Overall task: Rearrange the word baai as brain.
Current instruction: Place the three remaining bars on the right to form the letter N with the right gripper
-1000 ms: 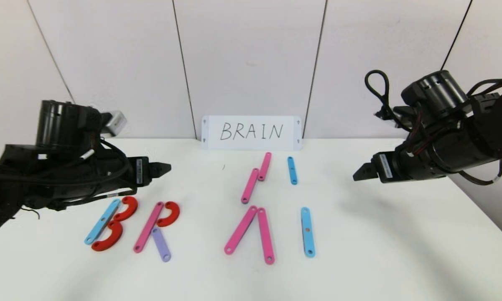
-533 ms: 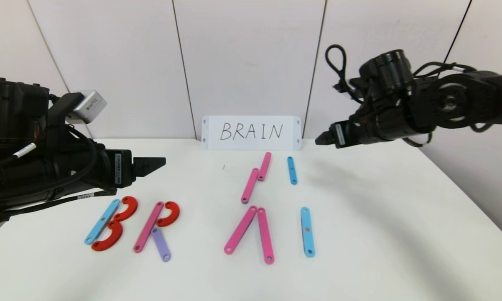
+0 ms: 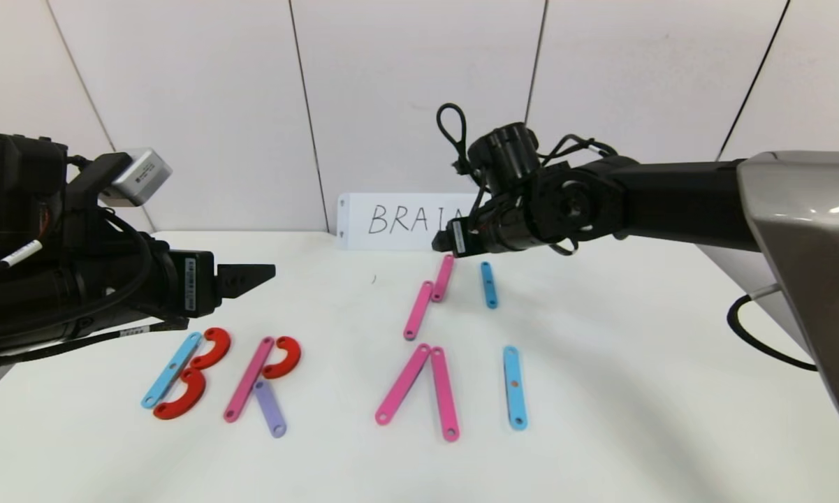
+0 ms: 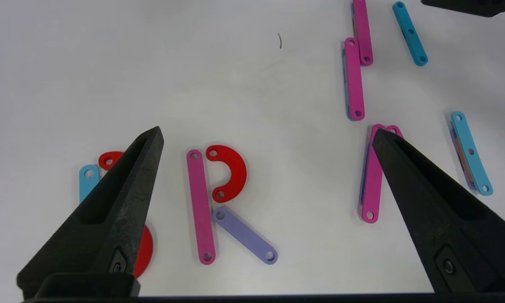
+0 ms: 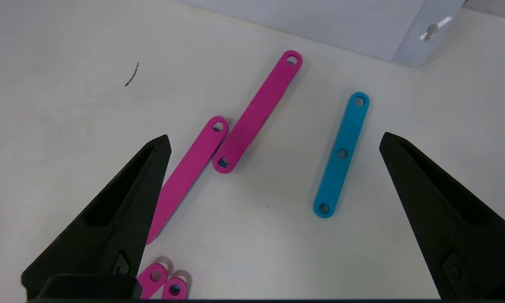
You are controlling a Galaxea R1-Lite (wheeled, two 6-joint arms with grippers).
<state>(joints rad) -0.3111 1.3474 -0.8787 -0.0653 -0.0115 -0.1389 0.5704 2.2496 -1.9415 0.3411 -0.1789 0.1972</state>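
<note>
Your right pincer (image 3: 441,242) hangs released at about 12 o'clock over the surface (image 3: 636,391), jaws spread wide and holding nothing. It sits just above the spare pieces by the back edge: two pink strips (image 5: 252,113) touching end to side in a slanted line, and a short blue strip (image 5: 340,153) lying apart from them. From this position, you are probably lining up to take one of these three, since they look like the stock for the missing letter.

The word (image 3: 335,384) lies along the near half of the surface, from 8 o'clock to 5 o'clock. The B is a light-blue strip (image 3: 171,369) with two red arcs (image 3: 195,377) beside it. The R is a pink strip (image 4: 199,206), a red arc (image 4: 231,172) and a purple strip (image 4: 244,235) as the leg. Two pink strips (image 3: 422,391) meeting at the top make an A without its crossbar. A single blue strip (image 3: 514,386) stands for the I. No N is built yet; that gap at 4 o'clock is, I judge, what the spare strips are for.

Your left pincer (image 3: 251,276) hovers at 9 o'clock above the B and R, also released and empty, apparently waiting.

The white card (image 3: 391,222) propped against the wall at 12 o'clock is handwritten in black; "BRAI" is readable and the rest is hidden behind your right arm.
</note>
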